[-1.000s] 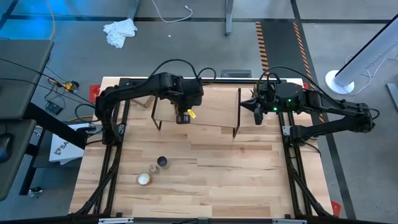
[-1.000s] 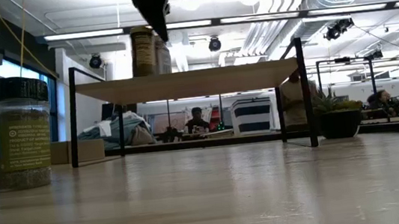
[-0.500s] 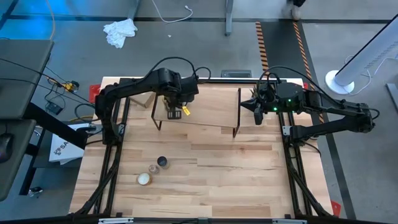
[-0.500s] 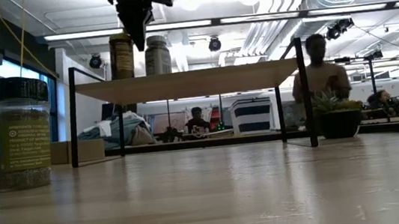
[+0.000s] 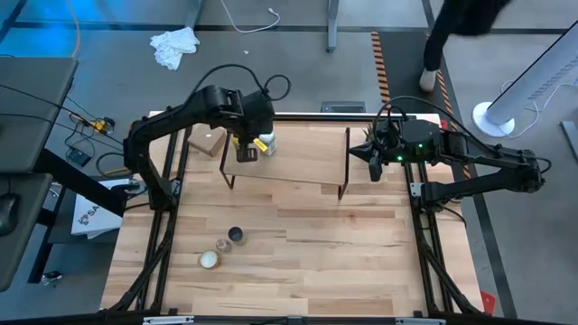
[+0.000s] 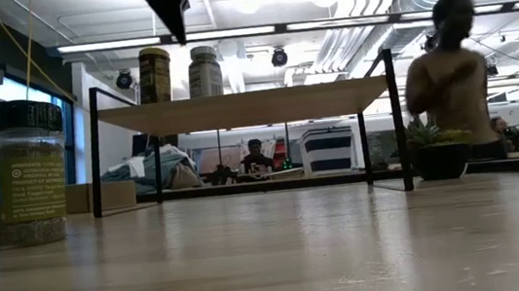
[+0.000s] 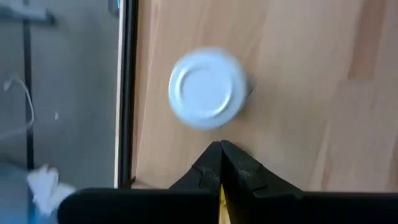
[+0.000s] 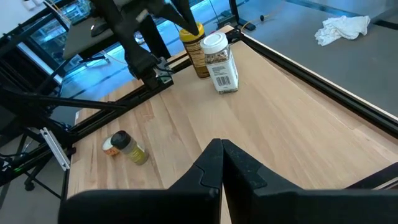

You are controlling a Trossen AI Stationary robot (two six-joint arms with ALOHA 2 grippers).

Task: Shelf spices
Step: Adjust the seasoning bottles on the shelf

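High view shows the wooden tabletop (image 5: 298,262) as the widest thing, and the shelf (image 5: 287,159) stands across its far half, a light plank on thin black frame legs. Everything else is placed here by that shelf.

The left arm reaches over the shelf's left end, and the left hand (image 5: 246,150) hangs above the plank there, clear of the jars. In the left wrist view its two dark fingers (image 7: 214,167) meet at the tips, pinched together on nothing, with the white-capped jar (image 7: 208,89) seen from above just past them on the plank. The right arm lies off the shelf's right end, and the right hand (image 5: 373,163) sits just beside the right frame leg; the right wrist view shows its fingers (image 8: 217,163) closed together and empty.

Two jars stand upright on the shelf's left end. In the low view the yellow jar (image 6: 154,75) is nearer the left leg and the white-capped jar stands just beside it, apart from it.

Three more jars are off the shelf, on the tabletop well in front of its left half: the black-capped jar (image 5: 236,236) and, just beside it and farther from the shelf, the small glass jar (image 5: 209,260) and a white-topped one.

A blurred person (image 6: 449,85) shows in the room behind the shelf's right end.
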